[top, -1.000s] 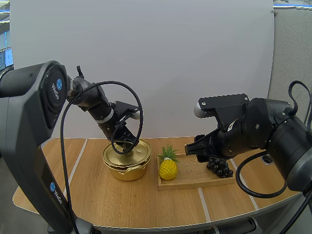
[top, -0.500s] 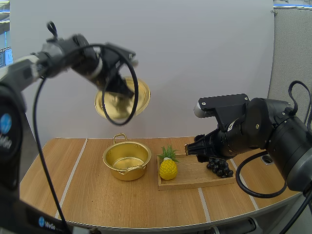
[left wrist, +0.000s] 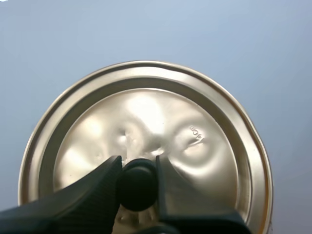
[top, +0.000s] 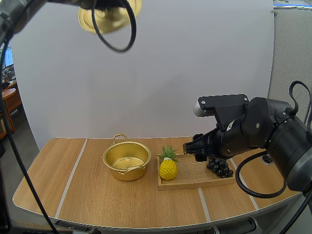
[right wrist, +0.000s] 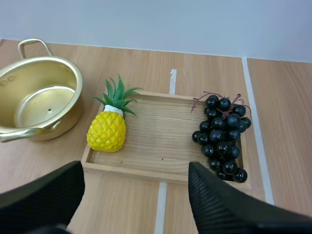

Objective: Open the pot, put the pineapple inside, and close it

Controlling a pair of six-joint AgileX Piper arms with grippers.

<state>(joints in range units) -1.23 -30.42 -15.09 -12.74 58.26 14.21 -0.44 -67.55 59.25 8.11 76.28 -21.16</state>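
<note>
One step looks done: left gripper (left wrist: 138, 169) clenches the lid (left wrist: 156, 117) by its knob (left wrist: 137, 190), high above the table (top: 97, 200); pot (top: 127, 171) stands open; pineapple (top: 168, 168) sits on the tray (top: 195, 179) beside it; right gripper (right wrist: 135, 171), jaws spread, hovers over the tray; next, I judge, it must drop onto the pineapple.

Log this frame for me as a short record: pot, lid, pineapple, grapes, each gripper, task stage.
pot: open, empty, on the table beside the wooden tray
lid: off, held high above the table
left gripper: shut on the lid's black knob
pineapple: standing on the tray's end nearest the pot
grapes: on the tray's other end
right gripper: open, over the tray, holding nothing
stage: pot opened; pineapple not yet picked up
</note>
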